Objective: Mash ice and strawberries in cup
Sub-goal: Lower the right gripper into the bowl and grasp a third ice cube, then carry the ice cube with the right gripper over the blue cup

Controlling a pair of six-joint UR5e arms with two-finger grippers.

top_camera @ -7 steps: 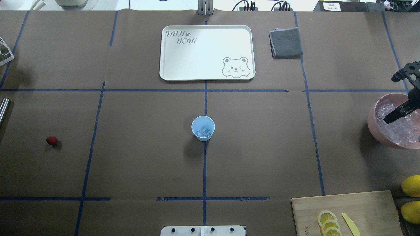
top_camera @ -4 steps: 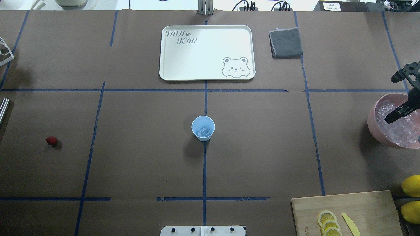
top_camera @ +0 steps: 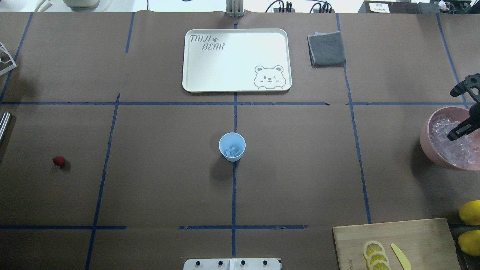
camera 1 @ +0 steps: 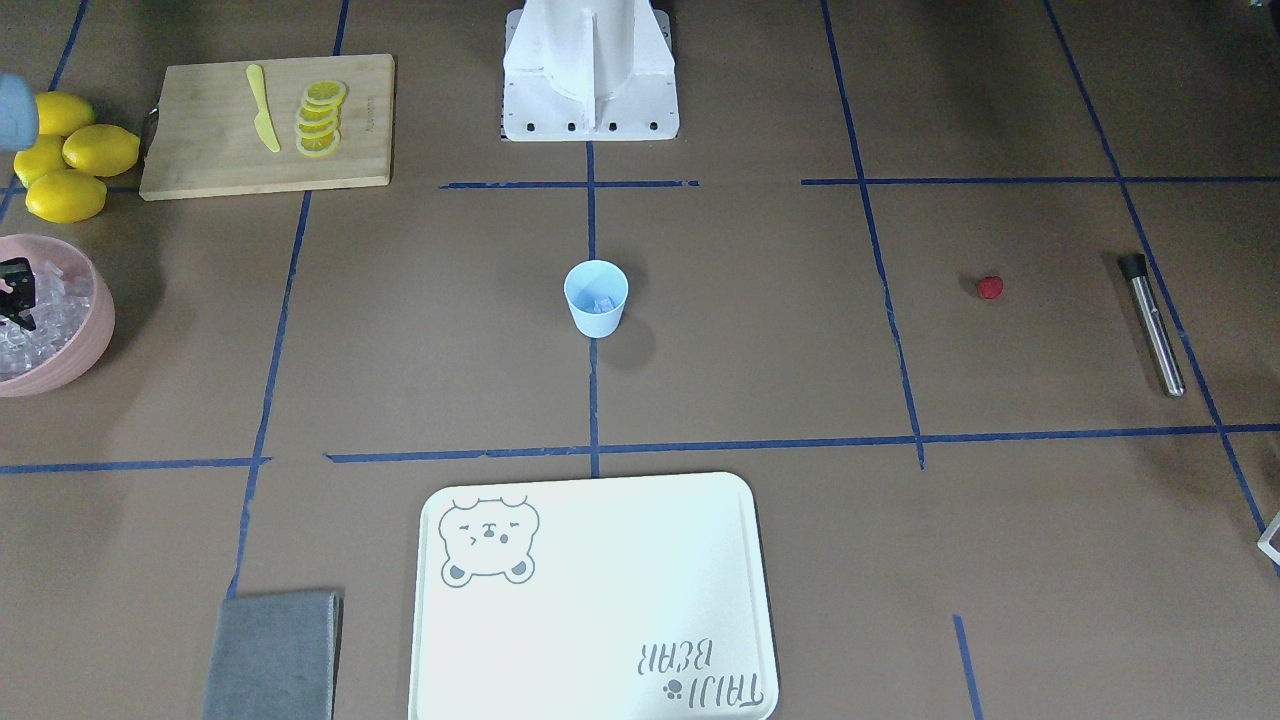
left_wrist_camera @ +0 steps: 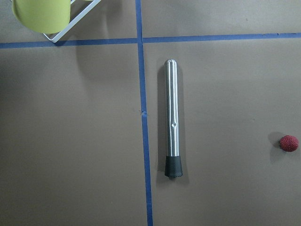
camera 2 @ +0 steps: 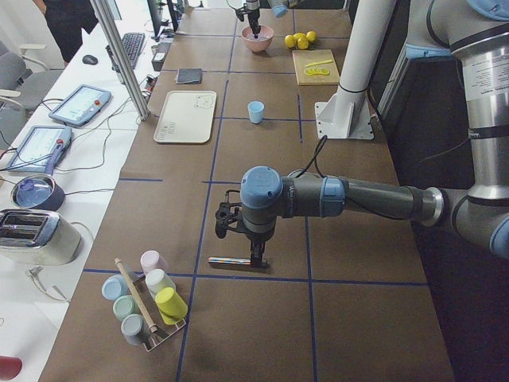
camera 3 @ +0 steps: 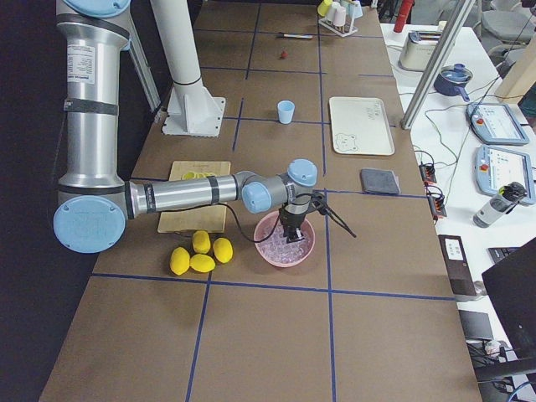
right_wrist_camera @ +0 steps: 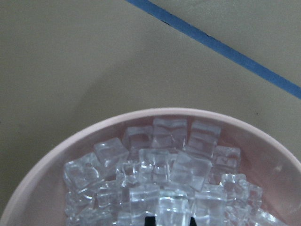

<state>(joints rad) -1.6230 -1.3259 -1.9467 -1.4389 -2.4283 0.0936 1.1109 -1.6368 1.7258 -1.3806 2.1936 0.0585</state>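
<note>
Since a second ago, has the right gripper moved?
Yes, slightly: the right gripper has shifted toward the overhead view's right, away from the pink bowl's left rim.

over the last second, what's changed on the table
Only the right gripper moved: above the ice in the pink bowl, it slid a little toward the robot's right. It has most likely gripped a cube. The cup, the strawberry and the tray stayed put.
</note>
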